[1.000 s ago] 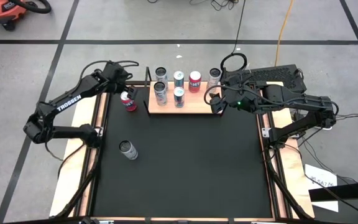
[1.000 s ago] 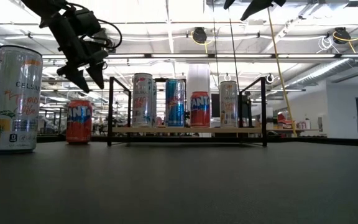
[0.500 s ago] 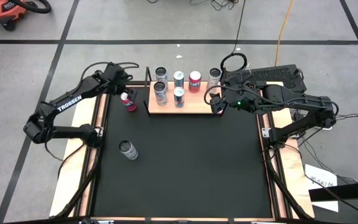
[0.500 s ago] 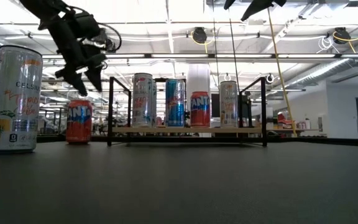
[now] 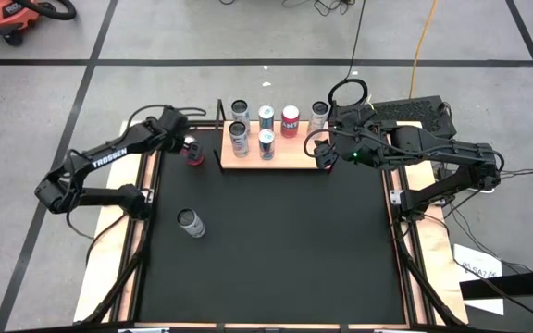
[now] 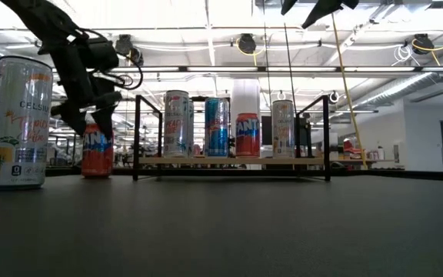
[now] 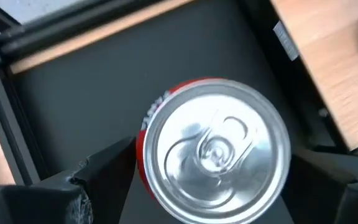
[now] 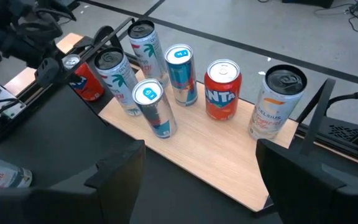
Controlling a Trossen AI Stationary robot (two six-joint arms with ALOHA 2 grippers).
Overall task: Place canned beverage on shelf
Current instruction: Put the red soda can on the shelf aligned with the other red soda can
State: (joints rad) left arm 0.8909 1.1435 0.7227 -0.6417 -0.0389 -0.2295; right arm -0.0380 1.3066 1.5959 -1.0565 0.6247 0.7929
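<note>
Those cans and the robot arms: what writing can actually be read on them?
"TROSSEN": on the left arm, whose claw straddles the red can.
"CELSIUS", partly readable: on the tall white can standing on the table.
"FANTA", partly readable: on the red can and the shelf's red can.
Other print is too small.

left gripper (image 6: 85, 123) lowered around red can (image 7: 213, 149)

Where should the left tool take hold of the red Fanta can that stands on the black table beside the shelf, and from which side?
Probably on the round side wall of the red Fanta can, just below its top rim, coming straight down from above. The can stands upright, and the left tool hangs over it with open fingers either side. The shelf post is close, so a sideways approach looks cramped.
</note>
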